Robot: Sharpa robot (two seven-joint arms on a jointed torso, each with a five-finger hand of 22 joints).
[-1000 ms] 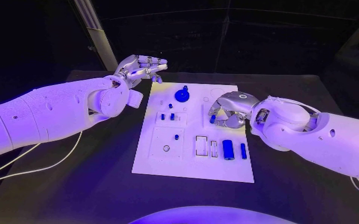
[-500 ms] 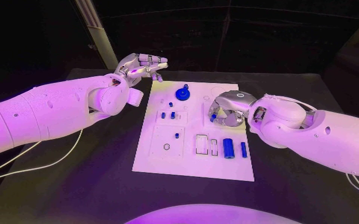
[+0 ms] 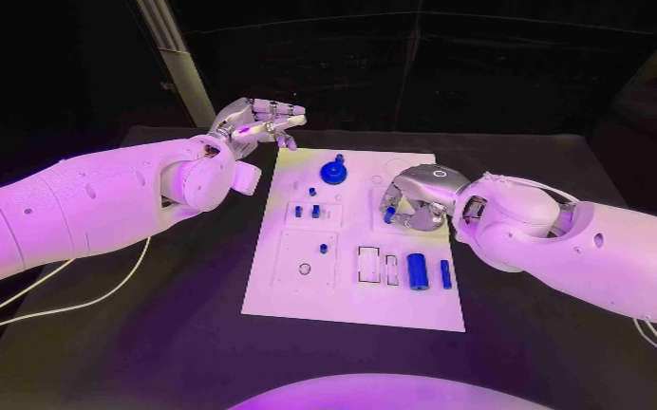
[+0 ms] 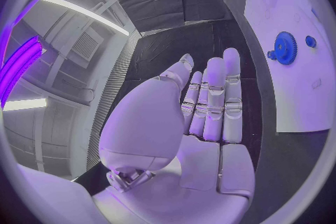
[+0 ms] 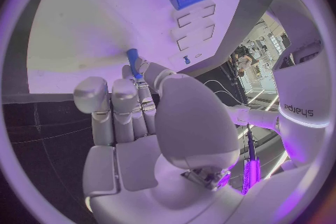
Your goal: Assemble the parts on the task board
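One blue peg (image 3: pixel 390 213) was pinched in the right robot hand (image 3: pixel 415 201) over the board (image 3: pixel 343 296); insertion pending, requiring alignment. Left robot hand (image 3: pixel 257 123) hovered released, beyond the board.

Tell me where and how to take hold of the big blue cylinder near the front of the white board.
Grip the blue cylinder across its round sides at mid-length, coming straight down from above. It lies flat on the task board, long axis running front to back, with gaps beside it where fingers could probably fit. The right hand already pinches a small blue peg.
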